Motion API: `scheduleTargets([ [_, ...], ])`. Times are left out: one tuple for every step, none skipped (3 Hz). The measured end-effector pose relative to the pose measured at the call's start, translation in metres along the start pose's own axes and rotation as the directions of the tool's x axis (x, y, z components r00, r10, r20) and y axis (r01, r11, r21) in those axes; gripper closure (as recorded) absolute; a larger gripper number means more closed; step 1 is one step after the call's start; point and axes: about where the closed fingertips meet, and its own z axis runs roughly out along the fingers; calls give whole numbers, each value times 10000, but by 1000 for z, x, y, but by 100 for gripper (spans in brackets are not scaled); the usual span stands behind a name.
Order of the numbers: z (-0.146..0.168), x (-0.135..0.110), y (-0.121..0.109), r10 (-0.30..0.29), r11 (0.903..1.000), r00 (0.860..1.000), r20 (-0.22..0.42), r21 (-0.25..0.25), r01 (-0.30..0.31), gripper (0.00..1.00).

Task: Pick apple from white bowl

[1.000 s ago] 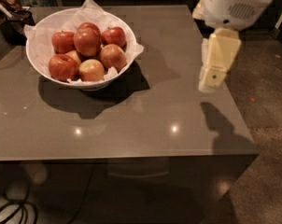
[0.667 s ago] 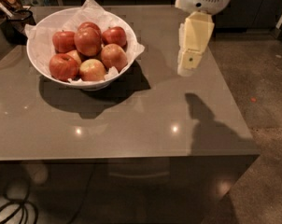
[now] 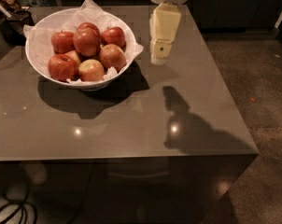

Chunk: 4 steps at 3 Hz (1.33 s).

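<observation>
Left: white bowl [image 3: 98,84], lined with crumpled white paper [image 3: 38,38], standing on the far left part of the grey table [image 3: 108,129] and holding a pile of apples. The apple [image 3: 86,41], large and deep red, lies on top at the middle of the pile, touching its neighbours. Centre: my gripper [image 3: 158,56], cream-coloured, hangs pointing down just right of the bowl's rim, apart from it; whether it is parted or closed I cannot tell. Right, nearer: my arm's shadow [image 3: 183,125] on the tabletop
</observation>
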Motion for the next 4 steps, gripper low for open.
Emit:
scheduleTargets([
  [11, -16, -14, 54, 10000, 9995, 319, -42, -53, 0],
  [27, -44, -42, -177, 9997, 9996, 234, -146, 180, 0],
  [37, -91, -75, -837, 9964, 9956, 421, 135, 832, 0],
  [32, -107, -86, -915, 9947, 9926, 798, 547, 873, 0],
])
